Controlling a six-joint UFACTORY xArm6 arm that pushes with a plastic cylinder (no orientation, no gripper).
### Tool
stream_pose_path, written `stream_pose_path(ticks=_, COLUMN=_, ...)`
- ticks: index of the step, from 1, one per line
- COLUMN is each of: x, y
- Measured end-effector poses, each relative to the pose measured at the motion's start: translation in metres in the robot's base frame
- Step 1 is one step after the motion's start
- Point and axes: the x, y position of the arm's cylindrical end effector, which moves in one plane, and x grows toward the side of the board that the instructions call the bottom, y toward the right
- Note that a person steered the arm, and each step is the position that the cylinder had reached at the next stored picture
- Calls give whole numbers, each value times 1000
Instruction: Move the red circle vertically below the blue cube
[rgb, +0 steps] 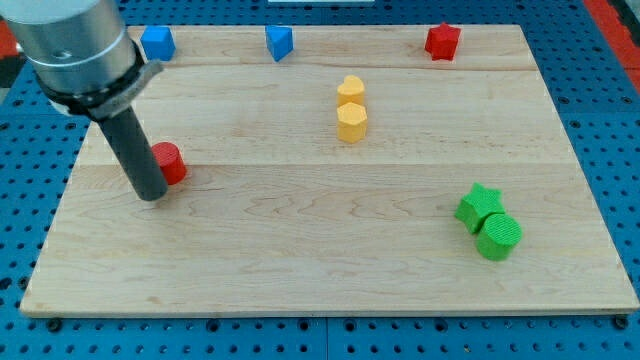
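Wooden counter (300, 250) lies over blue pegboard. No pincer shows, only a rod; my tip (150, 195) sits touching the red circle (168, 163) at its left. The blue cube (157, 43) rests at the top edge, above them, well apart.

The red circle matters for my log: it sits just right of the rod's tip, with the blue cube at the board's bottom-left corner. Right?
Not quite. The blue cube is at the board's top-left corner, as the camera view shows. The red circle does sit just right of my tip.
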Motion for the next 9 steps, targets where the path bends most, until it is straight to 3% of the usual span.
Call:
stream_pose_path(ticks=1, x=-31, y=16)
stream_pose_path(ticks=2, x=-63, y=-25)
stream_pose_path(ticks=3, x=-74, y=-19)
stream_pose_path(ticks=6, x=-98, y=18)
stream_pose_path(ticks=9, x=-89, y=-1)
